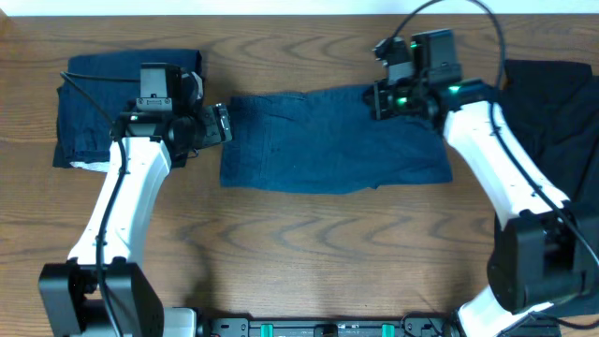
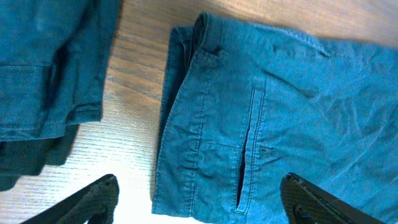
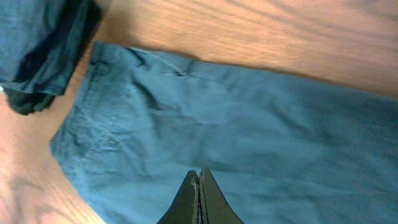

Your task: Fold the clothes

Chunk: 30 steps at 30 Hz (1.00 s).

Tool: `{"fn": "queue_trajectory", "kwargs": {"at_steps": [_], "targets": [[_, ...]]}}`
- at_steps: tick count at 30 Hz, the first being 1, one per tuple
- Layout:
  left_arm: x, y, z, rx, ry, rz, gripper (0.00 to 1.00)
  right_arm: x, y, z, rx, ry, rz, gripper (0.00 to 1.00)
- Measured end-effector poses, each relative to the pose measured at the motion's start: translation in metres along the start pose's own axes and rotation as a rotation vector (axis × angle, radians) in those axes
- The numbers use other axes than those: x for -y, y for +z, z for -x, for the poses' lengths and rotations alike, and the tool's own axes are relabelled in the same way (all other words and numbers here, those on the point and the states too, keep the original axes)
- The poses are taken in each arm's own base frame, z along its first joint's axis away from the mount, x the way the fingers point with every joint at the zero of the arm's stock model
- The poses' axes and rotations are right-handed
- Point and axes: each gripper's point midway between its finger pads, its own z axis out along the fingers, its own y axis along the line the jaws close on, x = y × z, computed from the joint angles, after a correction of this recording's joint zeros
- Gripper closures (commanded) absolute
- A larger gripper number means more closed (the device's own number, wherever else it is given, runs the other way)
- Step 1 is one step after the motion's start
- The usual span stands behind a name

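Across the middle of the wooden table [image 1: 309, 253] lies the denim garment [image 1: 337, 140], spread flat, with a folded navy pile [image 1: 94, 103] off its left end and a black garment [image 1: 562, 103] off its right. My left gripper [image 1: 223, 124] hangs over the denim's left edge, jaws spread wide, gripping nothing. My right gripper [image 3: 199, 177] hovers over its far edge, a bit right of the middle, jaws pressed together, no cloth between them.

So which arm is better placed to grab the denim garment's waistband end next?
Left, probably: the left claw is open beside the denim garment at its waistband edge, while the right claw is shut, above the cloth farther along.
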Motion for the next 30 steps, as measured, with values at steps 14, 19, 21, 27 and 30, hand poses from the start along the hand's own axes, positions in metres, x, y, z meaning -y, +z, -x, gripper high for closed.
{"fn": "queue_trajectory", "kwargs": {"at_steps": [14,19,21,27,30], "targets": [[-0.022,0.07,-0.037,-0.217,-0.028,0.029,0.05,-0.031,0.051,-0.042,-0.148,0.032,0.064,0.99],[-0.021,0.072,-0.034,-0.206,-0.03,0.027,0.02,-0.021,0.071,-0.062,-0.218,0.132,0.046,0.99],[-0.021,0.072,-0.034,-0.206,-0.031,0.027,0.02,-0.016,0.08,-0.073,-0.251,0.163,0.037,0.99],[-0.02,0.073,-0.03,-0.187,-0.026,0.021,0.02,-0.003,0.104,-0.105,-0.347,0.253,0.021,0.99],[-0.02,0.073,-0.029,-0.184,-0.025,0.02,0.02,-0.002,0.108,-0.11,-0.362,0.27,0.02,0.99]]}}
